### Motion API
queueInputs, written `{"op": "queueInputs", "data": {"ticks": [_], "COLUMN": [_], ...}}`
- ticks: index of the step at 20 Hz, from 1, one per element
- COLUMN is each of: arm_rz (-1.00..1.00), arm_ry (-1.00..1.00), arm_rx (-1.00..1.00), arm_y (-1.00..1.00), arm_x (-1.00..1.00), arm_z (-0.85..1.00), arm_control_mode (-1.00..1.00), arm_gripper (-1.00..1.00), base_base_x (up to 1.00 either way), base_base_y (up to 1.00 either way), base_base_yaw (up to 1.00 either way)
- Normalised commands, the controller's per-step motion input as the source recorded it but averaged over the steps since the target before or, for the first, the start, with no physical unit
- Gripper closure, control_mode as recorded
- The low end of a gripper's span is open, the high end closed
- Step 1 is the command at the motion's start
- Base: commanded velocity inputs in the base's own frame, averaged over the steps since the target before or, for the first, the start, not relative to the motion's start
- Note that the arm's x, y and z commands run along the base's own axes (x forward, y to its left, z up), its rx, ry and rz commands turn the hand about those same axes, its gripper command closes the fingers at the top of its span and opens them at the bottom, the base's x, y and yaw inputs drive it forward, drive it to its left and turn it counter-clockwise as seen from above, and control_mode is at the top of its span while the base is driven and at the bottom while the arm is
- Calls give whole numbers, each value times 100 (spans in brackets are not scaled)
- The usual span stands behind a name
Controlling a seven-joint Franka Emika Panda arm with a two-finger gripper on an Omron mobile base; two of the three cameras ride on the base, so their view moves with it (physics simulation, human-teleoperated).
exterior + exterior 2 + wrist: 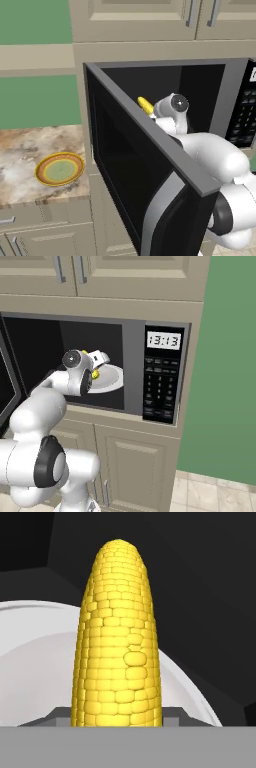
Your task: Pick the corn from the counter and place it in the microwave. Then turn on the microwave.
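We are in the placing step: our gripper (96, 367) is clamped on the corn (118, 642) inside the open microwave (132, 351), above its white turntable plate (111, 378). Next we likely lower and release, withdraw, shut the door, and press start. The cob is bright yellow, plump and tapered.

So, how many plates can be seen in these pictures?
2: a yellow-rimmed green plate on the counter, and a white turntable plate inside the microwave. None seems hidden.
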Motion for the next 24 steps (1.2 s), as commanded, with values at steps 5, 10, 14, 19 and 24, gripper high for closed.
{"op": "queueInputs", "data": {"ticks": [5,10,14,19,24], "arm_rz": [0,0,0,-1,-1], "arm_ry": [0,0,0,1,2], "arm_rx": [0,1,2,1,2], "arm_y": [0,0,0,0,0], "arm_x": [6,8,9,4,5], "arm_z": [-10,-4,-4,-3,-5], "arm_control_mode": [-100,-100,-100,-100,-100], "arm_gripper": [100,100,100,100,100], "base_base_x": [0,0,0,0,0], "base_base_y": [0,0,0,0,0], "base_base_yaw": [0,0,0,0,0]}}
